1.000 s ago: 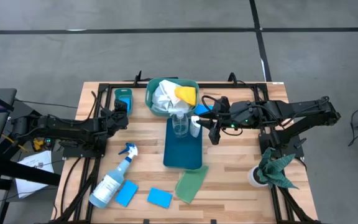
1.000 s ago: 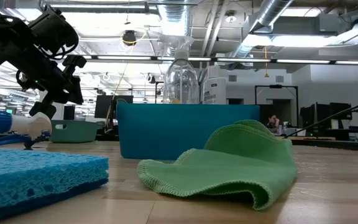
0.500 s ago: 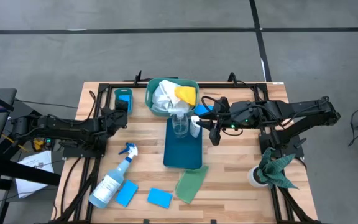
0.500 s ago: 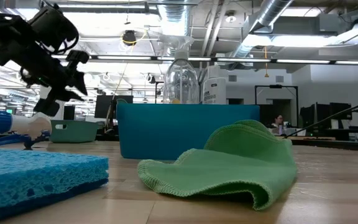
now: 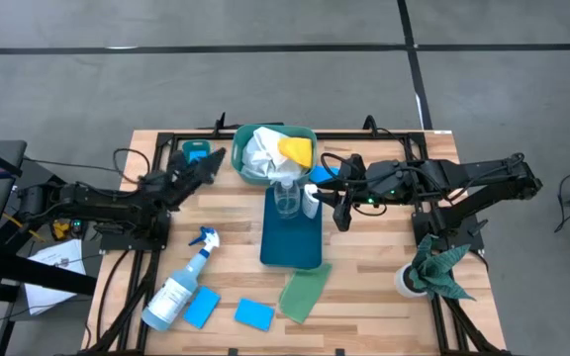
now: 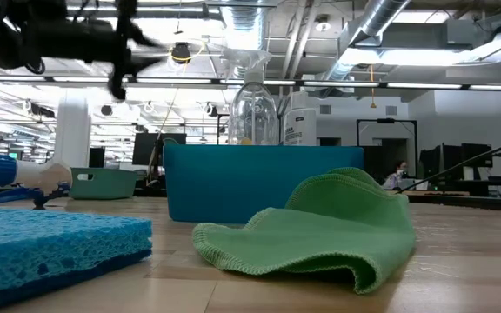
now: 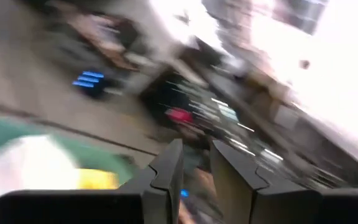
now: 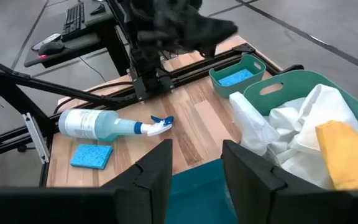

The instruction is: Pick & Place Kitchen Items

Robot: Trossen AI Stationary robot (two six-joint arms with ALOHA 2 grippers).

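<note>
Left gripper [image 5: 212,156] empty, fingers slightly apart, near table's back edge. Right gripper [image 5: 341,215] parted, empty. Next: spray bottle [image 5: 180,285], grab middle, lift straight.

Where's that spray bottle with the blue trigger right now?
From above, the spray bottle lies on its side at the table's near-left corner, on the left arm's side, with a blue sponge right beside its base.
</note>
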